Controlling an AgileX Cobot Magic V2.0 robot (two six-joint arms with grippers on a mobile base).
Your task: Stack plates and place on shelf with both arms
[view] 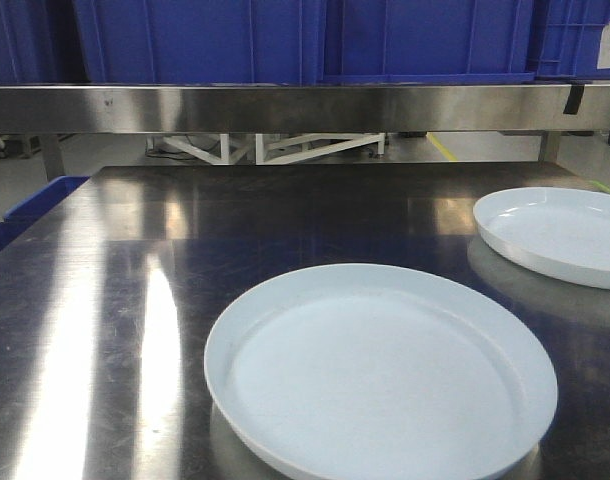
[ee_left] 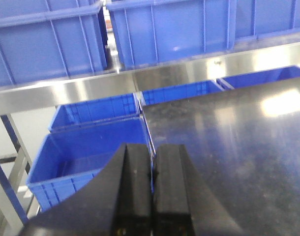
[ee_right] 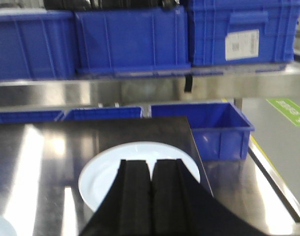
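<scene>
Two white plates lie flat on the dark steel tabletop [view: 135, 280], open faces up, well apart and not stacked. The near plate [view: 380, 375] is front centre. The far plate [view: 555, 235] is at the right, cut by the frame edge. Both are round, so neither has a long axis.

The stainless shelf [view: 285, 108] stands raised behind the table, its long axis running left to right. Blue crates [view: 285, 40] sit on it.

Left gripper [ee_left: 152, 196]: fingers pressed together, nothing between them, over the table's left edge. Open blue bins [ee_left: 91, 152] sit lower, beyond that edge.

Right gripper [ee_right: 151, 196]: fingers together, empty, short of the far plate [ee_right: 135, 157]. It does not touch it.
</scene>
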